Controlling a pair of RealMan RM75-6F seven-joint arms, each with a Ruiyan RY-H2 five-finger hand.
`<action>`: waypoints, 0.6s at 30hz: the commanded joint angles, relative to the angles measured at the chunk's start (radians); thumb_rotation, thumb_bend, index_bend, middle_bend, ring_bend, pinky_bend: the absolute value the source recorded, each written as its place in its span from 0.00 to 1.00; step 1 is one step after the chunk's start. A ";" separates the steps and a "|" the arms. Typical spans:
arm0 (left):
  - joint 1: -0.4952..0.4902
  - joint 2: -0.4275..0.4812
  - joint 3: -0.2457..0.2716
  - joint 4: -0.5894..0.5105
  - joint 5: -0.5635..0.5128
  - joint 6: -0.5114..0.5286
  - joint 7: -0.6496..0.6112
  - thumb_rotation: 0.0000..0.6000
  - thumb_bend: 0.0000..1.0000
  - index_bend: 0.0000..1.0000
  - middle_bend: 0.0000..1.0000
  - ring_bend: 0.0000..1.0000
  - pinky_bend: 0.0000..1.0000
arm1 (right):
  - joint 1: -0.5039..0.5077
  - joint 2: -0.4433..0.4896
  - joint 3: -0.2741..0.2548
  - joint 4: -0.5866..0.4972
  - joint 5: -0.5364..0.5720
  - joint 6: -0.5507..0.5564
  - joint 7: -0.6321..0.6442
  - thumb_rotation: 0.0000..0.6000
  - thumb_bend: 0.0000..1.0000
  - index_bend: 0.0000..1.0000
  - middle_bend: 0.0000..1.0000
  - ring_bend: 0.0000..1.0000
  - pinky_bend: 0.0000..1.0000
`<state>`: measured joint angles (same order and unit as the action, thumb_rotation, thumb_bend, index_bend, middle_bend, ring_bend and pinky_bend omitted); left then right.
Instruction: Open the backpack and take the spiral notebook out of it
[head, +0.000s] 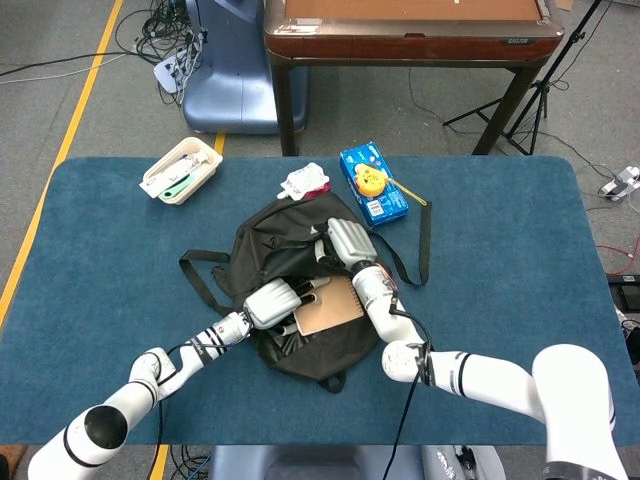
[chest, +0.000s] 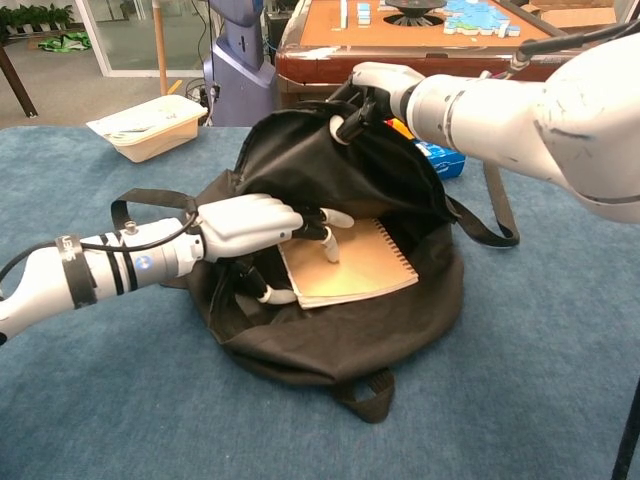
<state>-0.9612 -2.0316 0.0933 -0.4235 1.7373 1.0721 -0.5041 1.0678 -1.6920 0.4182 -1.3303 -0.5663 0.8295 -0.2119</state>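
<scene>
Where a blue-carpeted table fills the head view, grey floor with a yellow line, loose cables and a dark wooden table lie beyond its far edge. On the cloth sit a cream tray at far left, a small white packet and a blue box just behind the black backpack.

The backpack lies open at mid-table, with the spiral notebook resting flat inside its mouth, tan cover up. The left hand reaches into the opening, fingertips pressing down on the cover and the thumb at the notebook's near-left edge. The right hand is closed on the raised upper flap, holding it up and back.

From above, the notebook is a small tan patch half masked by both hands. The chest view shows its wire binding along the right edge, the thumb beside its left edge, and game pieces on the wooden table; the packet is hidden there behind the bag.
</scene>
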 joint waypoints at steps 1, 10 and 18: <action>0.000 -0.012 -0.008 0.011 -0.010 0.005 -0.003 1.00 0.32 0.31 0.09 0.12 0.14 | 0.002 -0.001 0.000 0.004 0.004 -0.001 -0.001 1.00 0.72 0.70 0.48 0.24 0.28; 0.001 -0.033 -0.032 0.007 -0.039 0.027 -0.024 1.00 0.36 0.39 0.18 0.15 0.14 | 0.007 0.001 0.004 0.016 0.017 -0.003 -0.005 1.00 0.72 0.70 0.48 0.24 0.28; 0.008 -0.028 -0.039 -0.054 -0.041 0.096 -0.119 1.00 0.41 0.54 0.50 0.35 0.15 | 0.014 0.002 0.020 0.044 0.039 -0.008 0.003 1.00 0.70 0.70 0.48 0.24 0.27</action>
<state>-0.9552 -2.0622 0.0547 -0.4636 1.6944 1.1507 -0.6038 1.0803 -1.6895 0.4378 -1.2890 -0.5297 0.8221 -0.2088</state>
